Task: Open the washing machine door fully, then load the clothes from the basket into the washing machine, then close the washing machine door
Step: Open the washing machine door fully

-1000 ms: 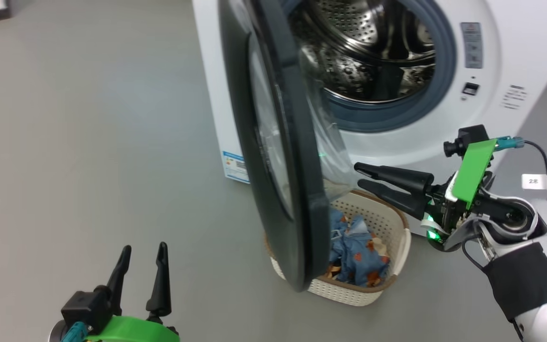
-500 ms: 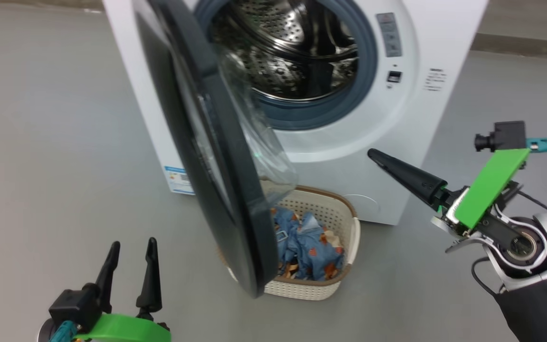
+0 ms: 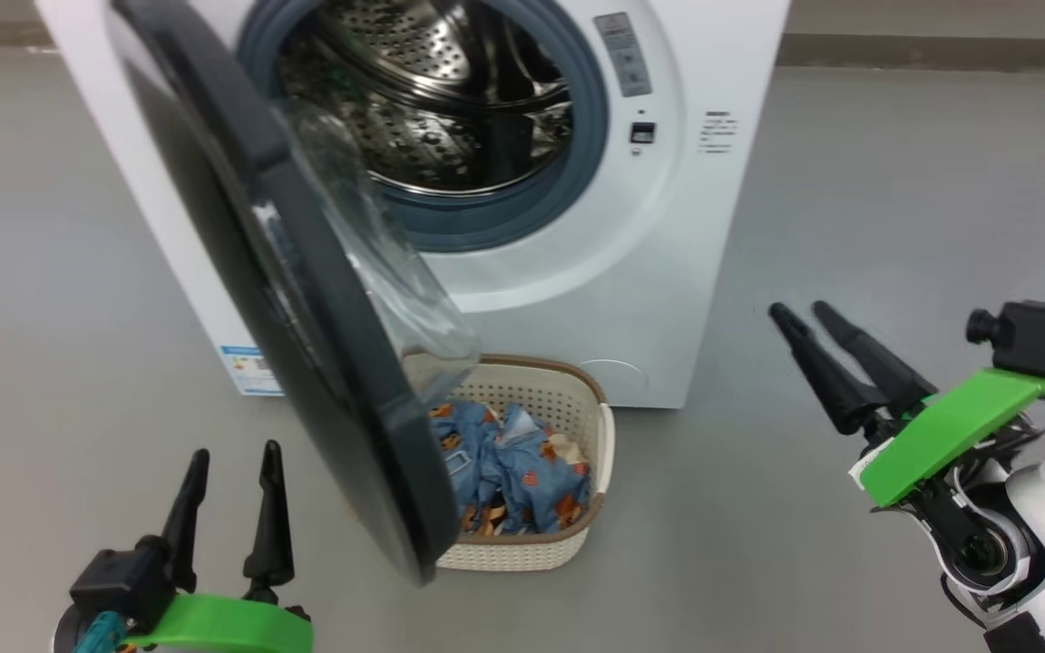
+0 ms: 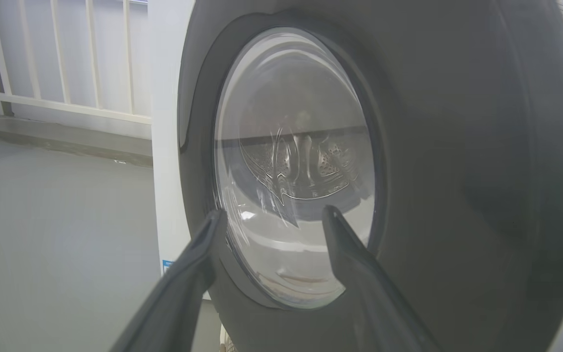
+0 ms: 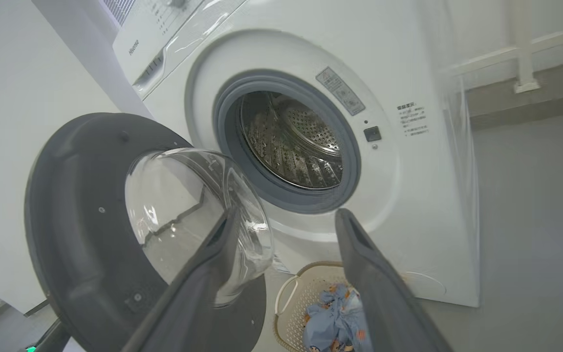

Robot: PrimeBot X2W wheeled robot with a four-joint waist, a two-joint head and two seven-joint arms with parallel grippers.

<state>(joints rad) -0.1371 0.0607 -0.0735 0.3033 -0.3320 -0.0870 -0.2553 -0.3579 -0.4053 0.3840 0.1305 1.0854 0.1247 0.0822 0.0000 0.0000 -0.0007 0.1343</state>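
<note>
Your washing machine door [image 3: 305, 299] hangs open, seemingly not fully, off the washing machine [image 3: 649, 272], the clothes [image 3: 513, 472] still in the basket [image 3: 522, 549] at its foot, left gripper [image 3: 235, 451] and right gripper [image 3: 797, 309] both spread and empty before it; loading and closing remain

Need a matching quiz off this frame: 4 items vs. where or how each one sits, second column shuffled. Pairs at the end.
Column A
1. washing machine door
2. clothes
3. basket
4. right hand

Column B
a. on the floor in front of the washing machine, partly hidden by the door in the head view
b. open, nothing between its fingers, off to the machine's right
c. swung out on its hinge, drum exposed
d. piled inside the basket

Pairs: 1-c, 2-d, 3-a, 4-b
</note>
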